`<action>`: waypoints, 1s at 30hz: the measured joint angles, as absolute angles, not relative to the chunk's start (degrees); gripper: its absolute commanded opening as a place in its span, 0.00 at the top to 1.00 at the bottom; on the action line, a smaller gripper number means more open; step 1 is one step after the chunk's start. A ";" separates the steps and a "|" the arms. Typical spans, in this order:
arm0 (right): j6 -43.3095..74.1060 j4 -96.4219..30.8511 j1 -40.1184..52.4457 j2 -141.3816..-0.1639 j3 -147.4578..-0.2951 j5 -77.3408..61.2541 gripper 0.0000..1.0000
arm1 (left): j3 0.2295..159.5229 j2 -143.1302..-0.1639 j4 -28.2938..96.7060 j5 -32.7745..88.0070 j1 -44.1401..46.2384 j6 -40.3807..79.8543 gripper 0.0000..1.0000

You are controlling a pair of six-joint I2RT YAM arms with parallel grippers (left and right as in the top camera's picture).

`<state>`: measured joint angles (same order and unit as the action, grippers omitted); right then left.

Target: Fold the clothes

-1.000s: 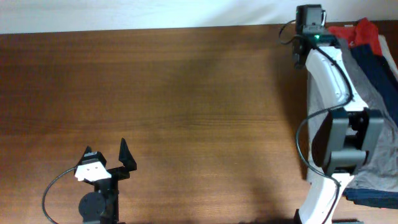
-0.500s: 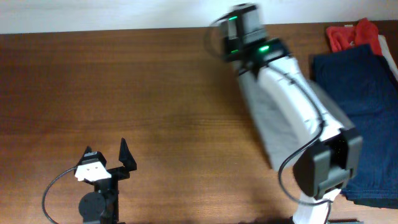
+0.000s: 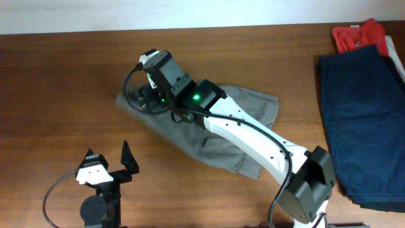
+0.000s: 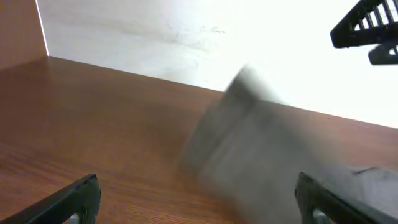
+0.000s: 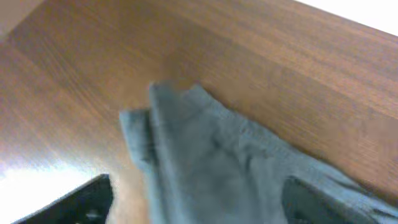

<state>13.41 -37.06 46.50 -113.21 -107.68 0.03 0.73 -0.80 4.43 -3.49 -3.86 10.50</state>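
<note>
The right claw (image 5: 198, 190) hangs high over one end of the grey shorts (image 3: 253, 109). In its own camera the two fingers stand wide apart, and the cloth lies under them and in front of them. We see no fold of cloth pinched between them, so we judge this claw to be holding nothing (the picture is blurred, so we say this with some care).

From this claw the shorts run back under its own arm, towards the arm's base. Their long axis lies slanted on the table (image 3: 63, 76), not square to its edge. The far end is wider and looks crumpled, and part of it is hidden by the arm.

The left claw (image 3: 107, 151) is also wide open and empty. For it the shorts are ahead and to its right, near but not touching. The nearest part is the same end where the right claw hangs.

We think the step in hand is to lay the shorts flat before the first fold. The right claw is clearly the nearer one. The left claw must reach forward and rightward to take the other corner of that end.

The navy shorts (image 3: 361, 114) and the red garment (image 3: 352, 35) wait far behind the right claw, well apart from the grey shorts.
</note>
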 measured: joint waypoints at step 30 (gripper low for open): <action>25.45 -44.88 6.61 -110.96 -71.24 -5.21 0.25 | 0.73 -0.67 4.43 -3.49 -3.86 10.50 0.01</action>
<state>25.45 -44.88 6.61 -110.96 -71.24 -5.21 0.73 -0.67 4.43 -3.49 -3.86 10.50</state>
